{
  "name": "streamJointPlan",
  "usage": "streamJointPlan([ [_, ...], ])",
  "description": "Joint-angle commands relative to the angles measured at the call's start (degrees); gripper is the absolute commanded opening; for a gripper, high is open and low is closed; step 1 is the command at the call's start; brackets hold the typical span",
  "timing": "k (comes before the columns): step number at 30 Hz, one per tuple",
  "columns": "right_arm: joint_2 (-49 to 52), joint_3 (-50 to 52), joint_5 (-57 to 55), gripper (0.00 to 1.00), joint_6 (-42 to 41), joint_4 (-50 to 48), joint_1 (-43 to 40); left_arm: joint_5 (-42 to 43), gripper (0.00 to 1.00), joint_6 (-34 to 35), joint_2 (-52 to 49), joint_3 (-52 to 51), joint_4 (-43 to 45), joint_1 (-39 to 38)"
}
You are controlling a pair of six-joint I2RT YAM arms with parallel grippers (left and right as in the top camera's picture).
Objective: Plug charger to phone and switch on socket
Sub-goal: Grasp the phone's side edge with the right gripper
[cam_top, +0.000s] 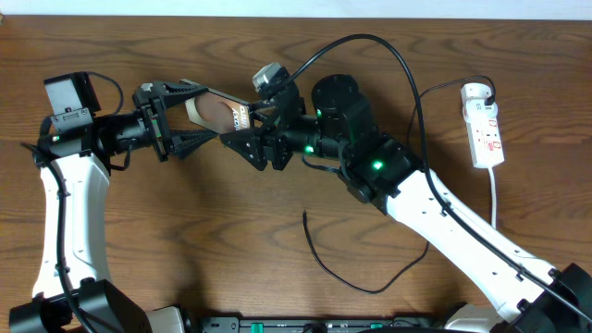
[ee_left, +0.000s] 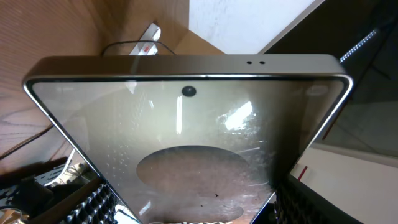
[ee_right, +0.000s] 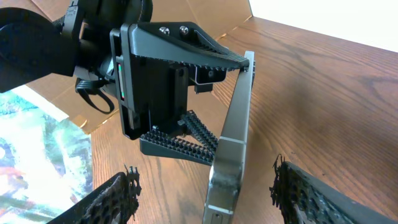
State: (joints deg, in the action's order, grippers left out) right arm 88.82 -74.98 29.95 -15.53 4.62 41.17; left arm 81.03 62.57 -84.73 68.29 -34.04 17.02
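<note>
The phone (cam_top: 227, 115) is held off the table, left of centre. My left gripper (cam_top: 205, 116) is shut on its sides. In the left wrist view its glossy screen (ee_left: 186, 143) fills the frame between my fingers (ee_left: 186, 213). My right gripper (cam_top: 242, 126) is open, its fingers straddling the phone's near end without touching; in the right wrist view (ee_right: 205, 199) the phone shows edge-on (ee_right: 235, 146). The charger cable (cam_top: 319, 264) lies loose on the table, its free tip (cam_top: 305, 215) pointing up. The socket (cam_top: 486, 125) lies at far right and also shows in the left wrist view (ee_left: 146, 46).
The black cable runs from the socket under my right arm. The socket's white cord (cam_top: 495, 199) trails toward the front edge. A black unit (cam_top: 324, 324) sits along the front edge. The wooden table (cam_top: 185, 240) ends at a white wall behind.
</note>
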Motion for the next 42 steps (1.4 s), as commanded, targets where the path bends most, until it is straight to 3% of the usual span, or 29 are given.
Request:
streamJointPlan([
  [1,0.07,-1.07,-0.11,0.72,-0.44,-0.22,0.63,2.08,0.07,-1.01,1.16,2.16,0.24,-0.13],
  [8,0.07,-1.07,-2.64,0.71,-1.64,-0.11,2.75,2.05,0.07,-1.01,1.16,2.16,0.24,-0.74],
  [14,0.07,-1.07,-6.03,0.46,-1.66,0.07,5.22,2.05,0.07,-1.01,1.16,2.16,0.26,-3.45],
  [25,0.07,-1.09,-6.05,0.29,-2.69,0.07,4.98,2.05,0.07,-1.03,1.16,2.16,0.26,-3.87],
  [30,0.07,-1.09,-6.05,0.04,-2.71,0.09,4.98,2.05,0.07,-1.03,1.16,2.16,0.26,-3.87],
  [42,0.07,-1.07,-6.05,0.01,-2.69,0.09,4.9,2.05,0.07,-1.22,1.16,2.16,0.26,-3.87],
])
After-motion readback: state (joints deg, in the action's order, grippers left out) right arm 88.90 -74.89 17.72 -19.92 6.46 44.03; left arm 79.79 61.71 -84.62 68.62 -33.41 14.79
